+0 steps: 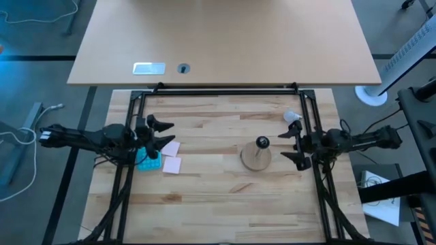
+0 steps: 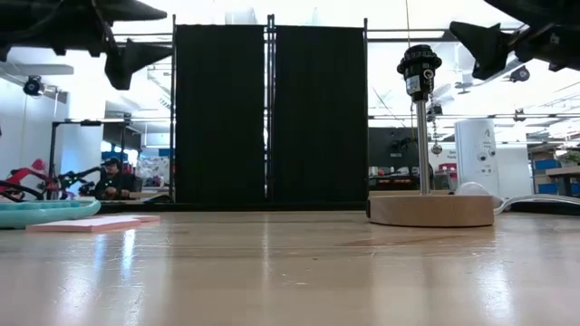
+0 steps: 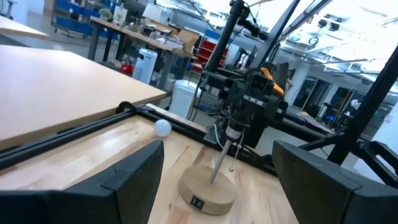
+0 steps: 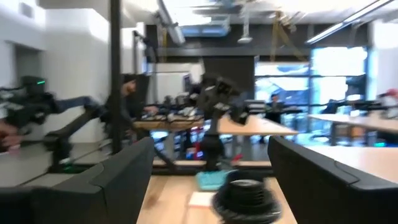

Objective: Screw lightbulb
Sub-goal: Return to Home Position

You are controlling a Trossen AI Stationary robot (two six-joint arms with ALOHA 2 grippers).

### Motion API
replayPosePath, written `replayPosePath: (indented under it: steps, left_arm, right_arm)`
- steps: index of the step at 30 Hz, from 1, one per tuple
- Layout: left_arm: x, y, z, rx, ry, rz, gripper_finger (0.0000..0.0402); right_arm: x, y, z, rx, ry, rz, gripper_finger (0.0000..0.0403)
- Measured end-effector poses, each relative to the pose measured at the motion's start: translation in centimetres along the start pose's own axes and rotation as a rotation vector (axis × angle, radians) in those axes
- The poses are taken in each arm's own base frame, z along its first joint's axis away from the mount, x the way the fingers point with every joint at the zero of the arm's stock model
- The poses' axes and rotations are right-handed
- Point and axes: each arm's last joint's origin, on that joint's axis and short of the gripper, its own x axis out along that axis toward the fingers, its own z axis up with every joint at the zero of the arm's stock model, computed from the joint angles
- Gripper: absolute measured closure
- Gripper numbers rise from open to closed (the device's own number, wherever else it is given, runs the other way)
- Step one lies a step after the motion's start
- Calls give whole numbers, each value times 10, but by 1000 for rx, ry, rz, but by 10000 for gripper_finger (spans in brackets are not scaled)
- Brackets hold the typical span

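The lightbulb point(image 1: 293, 117), small and white, lies on its side on the wooden table near the far right; it also shows as a white ball point(image 3: 162, 127) in the left wrist view. The black socket knob point(image 1: 262, 142) stands on a thin rod over its round wooden base point(image 1: 255, 158), right of the table's middle. My left gripper point(image 1: 170, 133) hovers open at the table's left, pointing toward the socket. My right gripper point(image 1: 285, 145) hovers open just right of the socket, at about the knob's height point(image 2: 419, 63). Nothing is between either pair of fingers.
Pink sticky notes point(image 1: 171, 156) and a teal tray point(image 1: 146, 160) lie under my left gripper. A black frame point(image 1: 225, 90) borders the table's far edge and sides. A second, lighter table point(image 1: 225, 41) stands beyond. A person point(image 2: 112, 177) sits in the room behind.
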Motion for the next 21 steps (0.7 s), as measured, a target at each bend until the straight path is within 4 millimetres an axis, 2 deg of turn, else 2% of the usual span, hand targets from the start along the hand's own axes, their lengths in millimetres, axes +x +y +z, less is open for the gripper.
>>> replayPosePath:
  steps: [4, 7, 10, 16, 19, 21]
  left_arm:
    - [-3, 4, -9, 0, 8, -5, 111]
    - [-4, 4, -10, -11, 16, -35, 111]
    - [-4, 3, -11, -13, 33, -68, 111]
    - [1, 3, -15, -9, 60, -41, 111]
    - [4, 3, -18, -32, 81, -32, 111]
    - [6, 2, -18, -59, 80, -32, 111]
  right_arm:
    - [-3, -2, 3, -14, -28, -30, 94]
    - [-5, -2, 2, 38, -13, -32, 94]
    - [-7, -2, -2, 170, 31, -33, 94]
    - [-11, -1, -25, 514, 270, -60, 94]
    - [-12, 0, -30, 565, 321, -78, 94]
    - [-11, 0, -28, 529, 300, -66, 94]
